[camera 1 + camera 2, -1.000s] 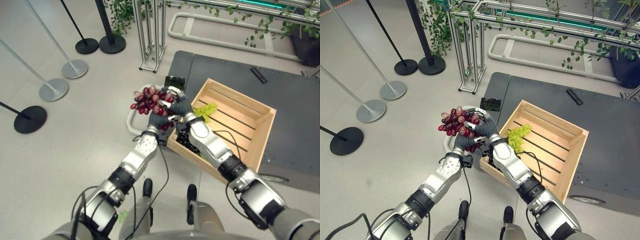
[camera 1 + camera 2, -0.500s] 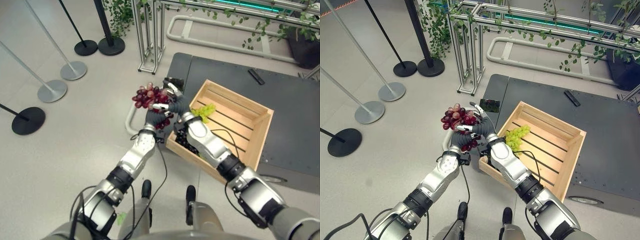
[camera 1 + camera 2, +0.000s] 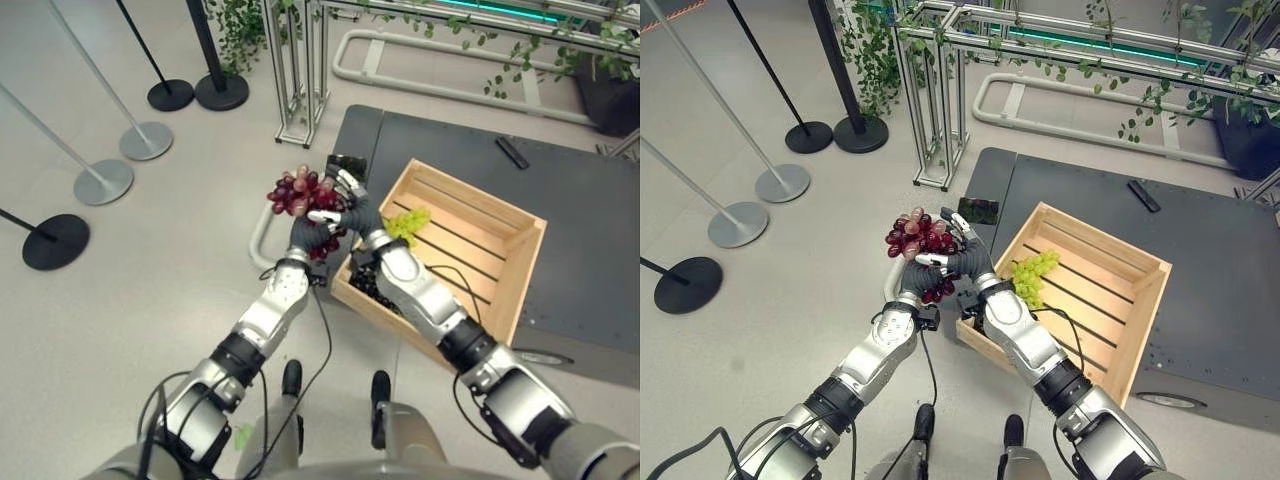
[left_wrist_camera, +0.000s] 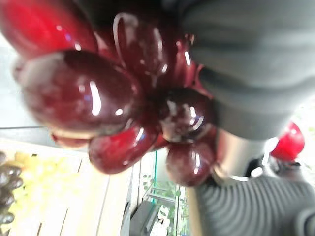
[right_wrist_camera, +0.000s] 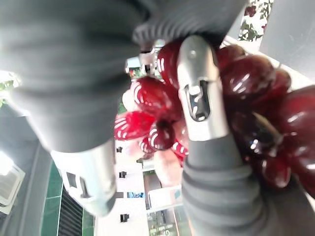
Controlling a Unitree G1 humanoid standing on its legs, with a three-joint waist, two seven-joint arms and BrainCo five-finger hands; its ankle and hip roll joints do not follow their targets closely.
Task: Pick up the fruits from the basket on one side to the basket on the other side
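The wooden crate (image 3: 520, 262) holds green grapes (image 3: 408, 222) and dark grapes (image 3: 368, 281).

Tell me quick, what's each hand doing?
Left hand: curled round the red grapes.
Right hand: letting go of the red grapes.

Both arms were clad in silver-grey shells, broken at the elbows and forearms by black bands. The left hand (image 3: 312, 232) and the right hand (image 3: 352, 207) each wore a dark ribbed cover over the back and wrist. Their fingers (image 5: 199, 93) were dark with silver tips, one showing a small recessed slot in its metal face.
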